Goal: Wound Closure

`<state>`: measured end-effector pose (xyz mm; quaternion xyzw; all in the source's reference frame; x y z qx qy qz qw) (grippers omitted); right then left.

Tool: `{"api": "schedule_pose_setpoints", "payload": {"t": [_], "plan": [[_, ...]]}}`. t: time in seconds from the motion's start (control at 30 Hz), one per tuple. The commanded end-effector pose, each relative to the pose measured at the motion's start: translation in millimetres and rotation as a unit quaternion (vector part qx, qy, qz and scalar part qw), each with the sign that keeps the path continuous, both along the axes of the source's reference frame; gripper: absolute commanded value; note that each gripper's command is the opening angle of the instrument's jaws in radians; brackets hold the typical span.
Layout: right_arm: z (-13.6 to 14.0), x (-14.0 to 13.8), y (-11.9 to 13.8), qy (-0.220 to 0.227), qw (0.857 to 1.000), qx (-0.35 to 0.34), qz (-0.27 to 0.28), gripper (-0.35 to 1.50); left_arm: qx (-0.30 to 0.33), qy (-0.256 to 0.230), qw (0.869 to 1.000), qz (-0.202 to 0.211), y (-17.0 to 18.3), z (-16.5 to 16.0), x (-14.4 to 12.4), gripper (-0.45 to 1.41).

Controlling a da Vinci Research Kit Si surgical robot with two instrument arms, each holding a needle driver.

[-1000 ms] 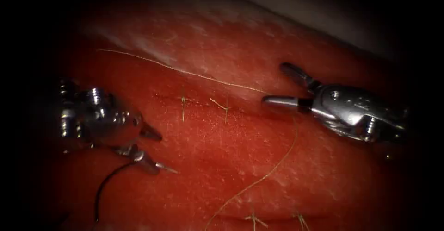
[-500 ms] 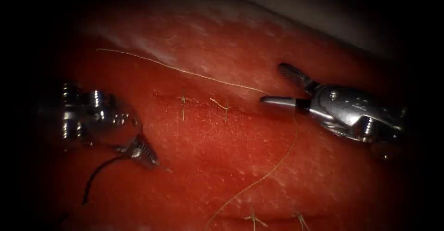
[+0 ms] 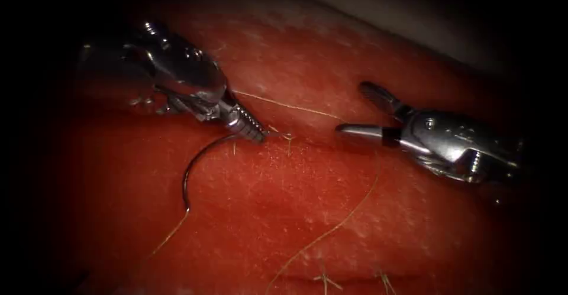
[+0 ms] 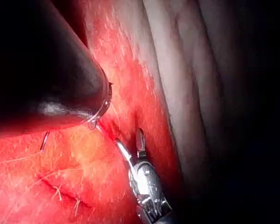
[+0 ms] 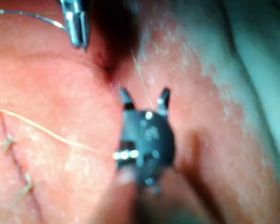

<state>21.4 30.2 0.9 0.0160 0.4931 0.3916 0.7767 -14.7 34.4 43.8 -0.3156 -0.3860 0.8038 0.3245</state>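
Note:
My left tool [image 3: 253, 132] has its jaws shut on the dark curved needle [image 3: 188, 180], close to its pointed end. The jaws sit right at the cut [image 3: 307, 143], by two earlier stitches [image 3: 289, 138]. All of the needle's curve that I can see is out of the tissue. It hangs down to the left, and tan thread [image 3: 168, 236] trails from its tail. The right tool [image 3: 352, 108] stands open at the cut's right end, holding nothing. The right wrist view has these open jaws [image 5: 144, 94], with the left tool [image 5: 77, 25] and needle [image 5: 32, 14] beyond. The right tool [image 4: 128, 138] also appears in the left wrist view.
A long thread [image 3: 331, 230] crosses the red, wet tissue [image 3: 266, 212] from the cut down to the front edge. Another strand [image 3: 296, 107] runs along above the cut. Older stitch ends [image 3: 324, 280] stand at the front. The pale tissue rim [image 3: 378, 17] is behind.
The left jaws closed on the needle at the lower left, then carried it up and right to the cut, thread trailing. The right tool stayed almost still and open.

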Motion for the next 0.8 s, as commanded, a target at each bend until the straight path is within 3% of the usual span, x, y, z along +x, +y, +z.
{"api": "schedule_pose_setpoints", "payload": {"t": [0.03, 0.1, 0.17, 0.2, 0.27, 0.3, 0.33, 0.4, 0.57, 0.7, 0.8], "plan": [[0.4, 0.9, 0.1, 0.005, 1.000, 0.005, 0.005, 1.31, -0.026, -0.019, 0.999, -0.009, 0.6, 1.0, -0.3, -0.35], [0.3, 0.9, 0.0, 0.016, 1.000, 0.016, 0.008, 1.28, -0.055, -0.039, 0.996, -0.061, 2.5, 1.8, 0.4, -0.35], [-0.6, 1.1, 0.4, -0.033, 0.999, -0.019, 0.012, 1.35, -0.045, -0.032, 0.990, -0.127, 4.1, 2.9, 1.7, -0.35], [-0.9, 1.2, 0.5, -0.036, 0.999, -0.025, 0.009, 1.36, -0.047, -0.024, 0.987, -0.149, 4.7, 3.3, 2.2, -0.35], [-1.5, 1.3, 0.1, 0.023, 0.999, 0.004, 0.031, 1.23, -0.059, -0.018, 0.973, -0.221, 6.3, 4.3, 3.3, -0.35], [-1.5, 1.3, 0.1, 0.023, 0.999, 0.004, 0.031, 1.23, -0.059, -0.018, 0.973, -0.221, 6.3, 4.3, 3.3, -0.35], [-1.8, 1.4, -0.4, 0.046, 0.997, 0.044, 0.045, 1.05, -0.104, -0.027, 0.964, -0.242, 6.9, 4.7, 3.7, -0.35], [-2.1, 1.9, -0.8, 0.074, 0.990, 0.100, 0.059, 0.96, -0.163, -0.033, 0.949, -0.266, 7.1, 4.7, 4.1, -0.35], [-2.4, 3.3, -1.2, 0.113, 0.975, 0.168, 0.088, 0.91, -0.243, -0.034, 0.931, -0.271, 6.2, 4.0, 3.8, -0.35], [-2.9, 5.8, -0.8, 0.138, 0.955, 0.226, 0.132, 0.89, -0.395, -0.040, 0.894, -0.208, 4.2, 1.8, 2.7, -0.35], [-3.1, 6.7, -0.7, 0.135, 0.953, 0.234, 0.138, 0.89, -0.439, -0.037, 0.877, -0.190, 3.3, 0.9, 2.4, -0.35]]}}
